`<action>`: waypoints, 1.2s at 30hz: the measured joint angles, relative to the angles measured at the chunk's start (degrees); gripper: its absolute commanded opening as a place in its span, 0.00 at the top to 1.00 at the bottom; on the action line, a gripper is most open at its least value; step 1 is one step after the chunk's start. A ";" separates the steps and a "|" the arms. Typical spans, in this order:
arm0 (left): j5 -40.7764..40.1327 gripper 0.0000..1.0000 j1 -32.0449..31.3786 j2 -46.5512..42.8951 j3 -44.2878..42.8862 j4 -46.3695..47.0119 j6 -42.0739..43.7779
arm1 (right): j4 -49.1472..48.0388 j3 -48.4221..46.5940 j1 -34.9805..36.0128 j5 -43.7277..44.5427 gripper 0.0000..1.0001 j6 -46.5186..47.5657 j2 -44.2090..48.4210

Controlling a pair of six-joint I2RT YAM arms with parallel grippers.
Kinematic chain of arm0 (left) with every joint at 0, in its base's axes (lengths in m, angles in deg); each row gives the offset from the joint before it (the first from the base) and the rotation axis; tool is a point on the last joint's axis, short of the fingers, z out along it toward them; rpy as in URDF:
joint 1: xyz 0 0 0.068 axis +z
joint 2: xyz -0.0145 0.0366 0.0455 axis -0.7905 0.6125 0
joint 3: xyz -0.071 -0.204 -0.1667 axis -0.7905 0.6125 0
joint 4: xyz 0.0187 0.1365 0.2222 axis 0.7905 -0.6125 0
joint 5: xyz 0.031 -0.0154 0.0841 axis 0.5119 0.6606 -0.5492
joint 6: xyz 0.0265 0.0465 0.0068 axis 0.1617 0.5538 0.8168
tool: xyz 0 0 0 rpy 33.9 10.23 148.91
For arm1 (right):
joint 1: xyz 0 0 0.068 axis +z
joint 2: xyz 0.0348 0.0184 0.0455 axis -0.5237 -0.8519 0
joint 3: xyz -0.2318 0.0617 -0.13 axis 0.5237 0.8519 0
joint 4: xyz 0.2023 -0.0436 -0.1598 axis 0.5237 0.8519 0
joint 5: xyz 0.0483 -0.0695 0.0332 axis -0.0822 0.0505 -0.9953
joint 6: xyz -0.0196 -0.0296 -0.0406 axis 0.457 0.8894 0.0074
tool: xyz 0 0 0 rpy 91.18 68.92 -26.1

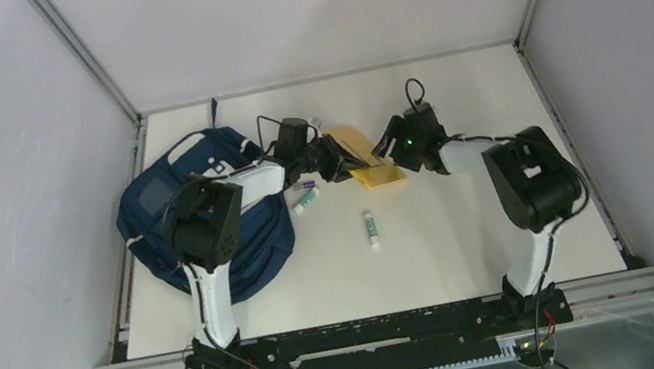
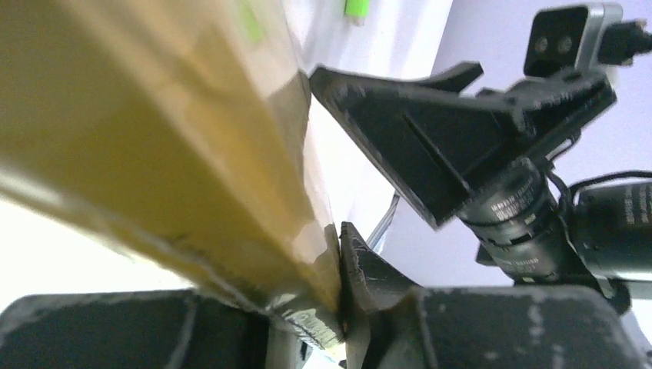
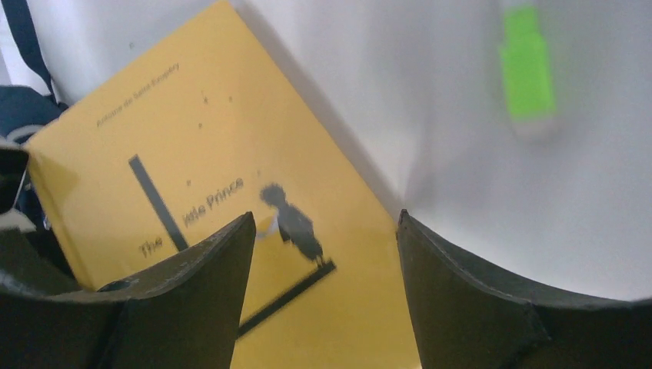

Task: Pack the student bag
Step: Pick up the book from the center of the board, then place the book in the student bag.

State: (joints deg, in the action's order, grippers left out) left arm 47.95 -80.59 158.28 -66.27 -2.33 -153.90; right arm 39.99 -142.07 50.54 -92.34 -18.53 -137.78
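Observation:
The navy-blue student bag (image 1: 166,205) lies at the left of the table, partly under my left arm. A yellow book (image 1: 369,159) titled "The Little Prince" lies tilted between the two grippers. My left gripper (image 1: 335,159) is shut on the book's left edge; the book (image 2: 177,146) fills the left wrist view, pinched between the fingers (image 2: 361,269). My right gripper (image 1: 389,145) is open, its jaws apart over the book's cover (image 3: 231,192), gripping nothing. The right gripper (image 2: 430,146) also shows in the left wrist view.
A white marker with a green band (image 1: 371,228) lies mid-table in front of the book. Two small markers (image 1: 306,196) lie beside the bag's right edge. A green-capped marker (image 3: 529,73) shows blurred in the right wrist view. Frame posts and walls bound the table.

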 measured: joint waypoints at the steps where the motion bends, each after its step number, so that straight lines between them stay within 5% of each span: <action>1: 0.57 1.00 -0.22 0.00 0.11 -0.17 0.61 | 0.74 2.01 -0.02 0.44 0.20 0.04 2.19; 16: 2.29 1.00 -0.46 -10.93 4.26 6.75 7.21 | 6.88 19.89 -5.73 -6.56 0.01 -2.56 39.52; 23: 2.25 1.00 -0.48 -18.93 11.04 24.06 2.91 | -6.69 33.40 -8.33 -16.81 0.00 -13.97 46.84; 31: 1.95 1.00 -0.50 -15.76 14.86 50.12 -14.45 | -36.09 41.92 -6.88 -20.87 0.00 -26.45 44.96; 36: 1.92 1.00 -0.50 -15.39 16.46 54.10 -17.57 | -45.70 41.94 -4.55 -20.76 0.00 -28.44 44.06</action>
State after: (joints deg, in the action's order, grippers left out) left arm 49.87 -81.09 142.90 -49.81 51.77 -171.48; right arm -5.72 -100.13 45.99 -113.11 -46.96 -93.72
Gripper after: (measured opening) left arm 0.270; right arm 0.993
